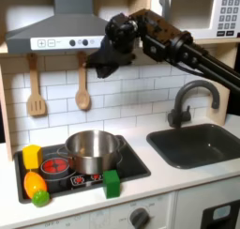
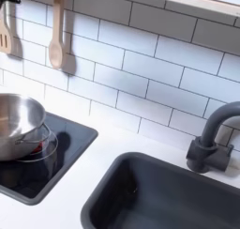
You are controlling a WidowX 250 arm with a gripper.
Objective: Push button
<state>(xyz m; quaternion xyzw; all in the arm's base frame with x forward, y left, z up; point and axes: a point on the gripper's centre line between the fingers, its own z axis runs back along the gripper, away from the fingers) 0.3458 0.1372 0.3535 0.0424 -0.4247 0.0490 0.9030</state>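
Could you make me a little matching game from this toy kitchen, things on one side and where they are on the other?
Things:
1. pot
2. wooden spoon
3. green block
4. faucet

Places:
A. behind the sink
B. on the stove top, over the burners
C. at the stove's front edge
D. hanging on the tiled wall

Pairs: 1-B, 2-D, 3-C, 4-A

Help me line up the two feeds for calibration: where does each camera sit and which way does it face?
First exterior view: in front of the toy kitchen, facing the tiled wall; shows the arm and gripper up by the range hood.
Second exterior view: closer and angled across the counter toward the faucet.
Shared: pot, sink, wooden spoon.
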